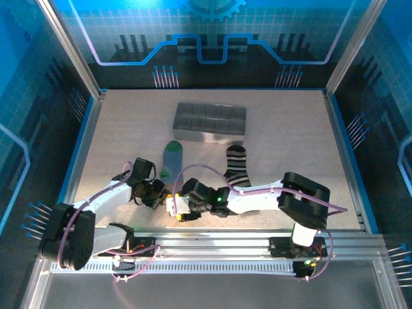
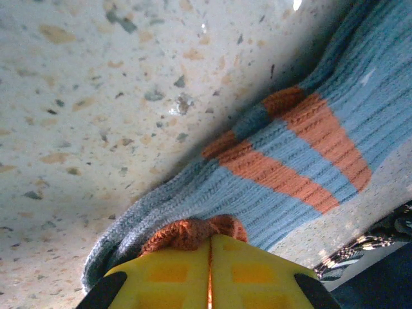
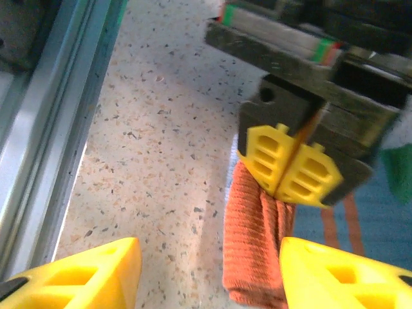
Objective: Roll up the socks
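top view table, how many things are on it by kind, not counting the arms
socks: 2 (grey-blue sock, striped sock)
compartment tray: 1
total: 3

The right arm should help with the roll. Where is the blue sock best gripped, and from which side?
The orange cuff, just below where the shut left gripper pinches it: it is bunched thick there, while the rest of the blue sock lies flat. Come from the near side, where the open right gripper faces it, probably closing across the fold.
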`<action>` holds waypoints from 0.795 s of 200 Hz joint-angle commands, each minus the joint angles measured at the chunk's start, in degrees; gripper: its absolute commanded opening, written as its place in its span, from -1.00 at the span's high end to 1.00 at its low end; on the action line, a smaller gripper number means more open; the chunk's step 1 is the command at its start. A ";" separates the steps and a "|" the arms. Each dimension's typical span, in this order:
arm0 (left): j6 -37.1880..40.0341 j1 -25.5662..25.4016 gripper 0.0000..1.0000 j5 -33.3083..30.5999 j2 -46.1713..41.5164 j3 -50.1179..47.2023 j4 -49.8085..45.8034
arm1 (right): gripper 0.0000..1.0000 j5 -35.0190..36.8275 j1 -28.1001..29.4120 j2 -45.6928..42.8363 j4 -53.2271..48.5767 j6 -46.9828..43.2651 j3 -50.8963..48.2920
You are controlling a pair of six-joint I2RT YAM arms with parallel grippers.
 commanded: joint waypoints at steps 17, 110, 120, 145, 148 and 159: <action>1.91 0.82 0.81 -5.29 1.89 -0.37 -6.21 | -0.01 13.61 1.63 7.53 5.17 -9.63 2.23; 3.50 2.27 0.75 -4.79 0.80 0.99 -8.43 | 0.73 13.65 -1.98 14.44 0.50 -3.86 8.44; 3.06 2.77 0.61 -4.89 -0.96 1.79 -9.70 | 0.83 11.28 -2.55 14.14 -1.23 -2.67 8.89; 0.47 4.25 0.19 -5.23 -7.13 4.04 -13.77 | 0.96 5.46 -3.59 13.40 -5.13 0.48 9.69; 0.08 4.45 0.16 -5.26 -7.84 4.23 -14.14 | 0.97 4.76 -3.72 13.38 -5.61 0.84 9.80; -1.03 5.31 0.05 -4.87 -9.87 4.48 -15.70 | 1.00 2.47 -4.10 13.38 -6.93 2.20 10.17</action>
